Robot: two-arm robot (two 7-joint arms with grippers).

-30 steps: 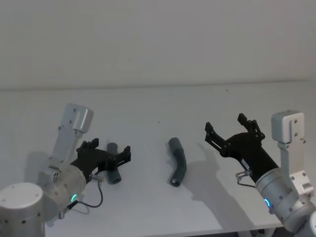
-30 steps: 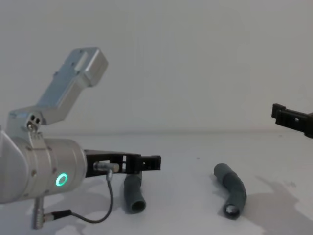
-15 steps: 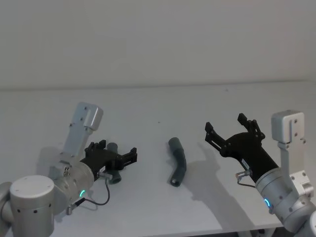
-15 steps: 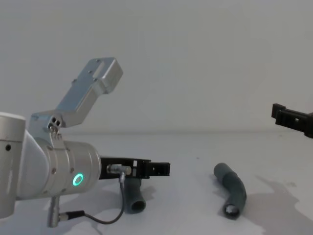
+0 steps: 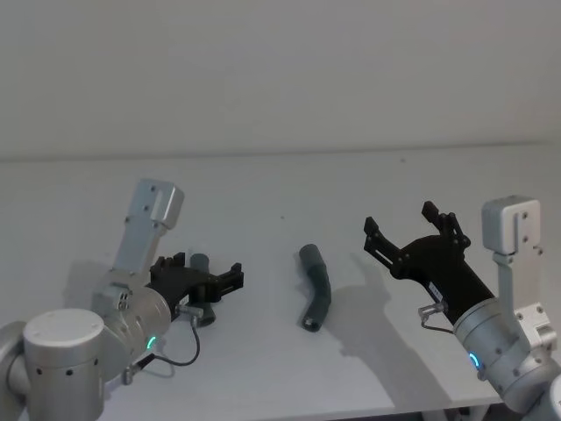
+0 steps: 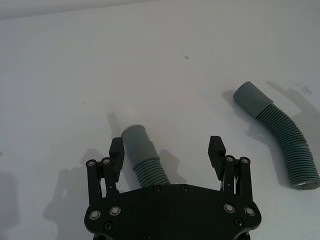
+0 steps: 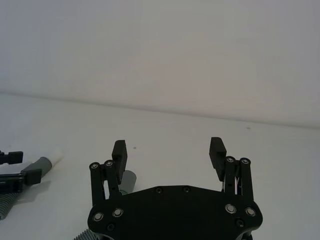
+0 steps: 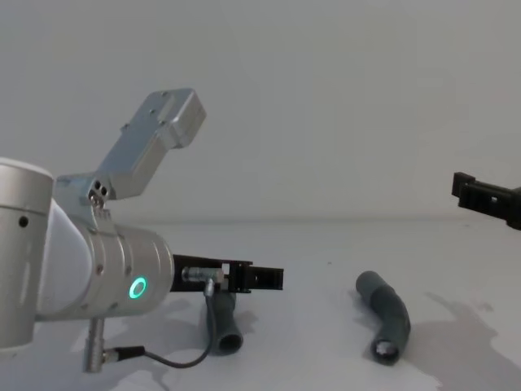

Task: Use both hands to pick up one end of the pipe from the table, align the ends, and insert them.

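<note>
Two dark-grey corrugated pipe pieces lie apart on the white table (image 5: 263,189). My left gripper (image 5: 203,279) is open low over the left piece (image 5: 200,261), whose cuff (image 6: 136,141) lies between the fingers, close to one of them, without being pinched. From the side, the left gripper (image 8: 262,277) hovers just above that piece (image 8: 223,326). The right piece (image 5: 316,285) lies bent at the table's middle, a hollow end facing me (image 8: 384,350). My right gripper (image 5: 412,230) hangs open and raised, right of that piece. The left piece's grey cuff points away.
A thin black cable (image 8: 175,358) loops under my left arm above the table. The grey wall (image 5: 280,70) rises behind the table's far edge. Bare table surface lies between the two pieces and beyond them.
My left gripper has moved a little right over the left pipe piece, and the arm's elbow has risen. The right arm and both pieces have stayed put.
</note>
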